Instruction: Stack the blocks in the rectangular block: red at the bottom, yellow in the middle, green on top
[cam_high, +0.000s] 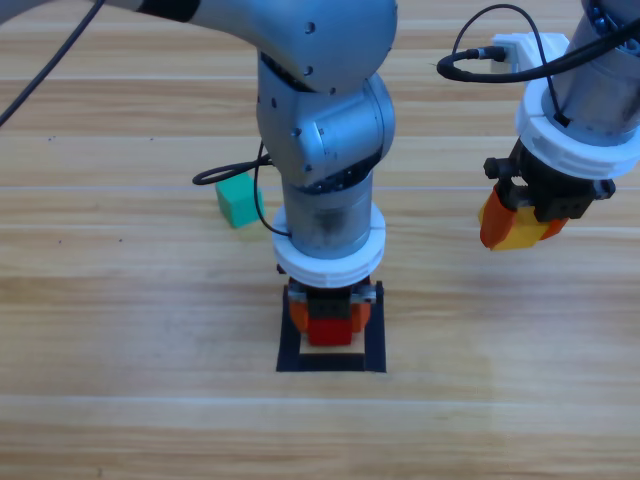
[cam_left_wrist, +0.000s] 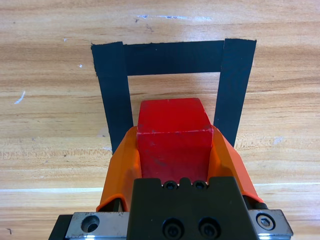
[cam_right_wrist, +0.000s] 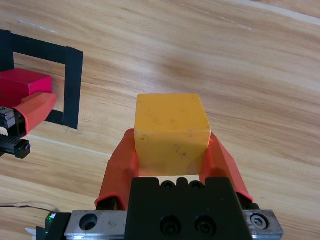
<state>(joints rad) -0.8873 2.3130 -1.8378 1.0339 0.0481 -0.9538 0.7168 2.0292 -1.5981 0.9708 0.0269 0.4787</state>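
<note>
Left gripper (cam_high: 327, 318) is clamping red (cam_left_wrist: 174, 137) low at centre frame, inside the rectangular block (cam_high: 331, 364), as base; right gripper (cam_high: 517, 228), upper right, is gripping yellow (cam_right_wrist: 171, 131), waiting for its turn

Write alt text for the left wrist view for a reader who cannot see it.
The left end effector grips a red cube between its two orange jaws, held within a square outline of black tape on a wooden table. Whether the cube touches the table cannot be told.
</note>
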